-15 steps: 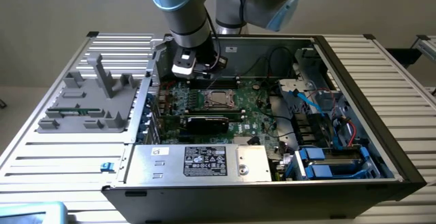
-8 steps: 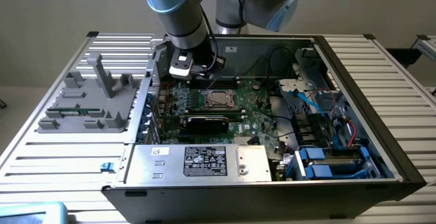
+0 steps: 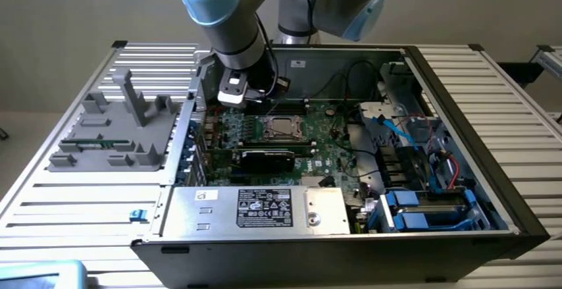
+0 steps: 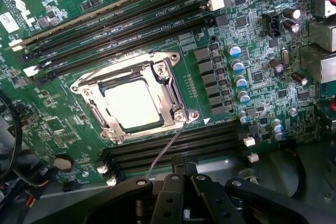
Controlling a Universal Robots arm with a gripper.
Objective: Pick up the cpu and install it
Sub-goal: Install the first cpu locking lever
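Note:
The cpu [image 4: 131, 103], a flat square chip with a shiny silver top, lies inside the metal-framed socket [image 4: 170, 90] on the green motherboard [image 4: 226, 129]. A thin wire lever [image 4: 168, 145] runs out from the frame's corner. In the exterior view the cpu [image 3: 281, 127] sits mid-board inside the open computer case. My gripper [image 3: 233, 98] hangs above the board, just off the socket toward the exterior view's left and farther back. Its black body [image 4: 176, 192] shows in the wrist view with nothing visible in it.
Black memory slots [image 4: 131, 24] flank the socket on both sides. A black card [image 3: 268, 159] lies in front of it, then the silver box with a black label [image 3: 263, 209]. Cables [image 3: 395, 131] and blue drive bays [image 3: 422, 210] crowd the right. A grey fixture [image 3: 114, 128] stands outside the case.

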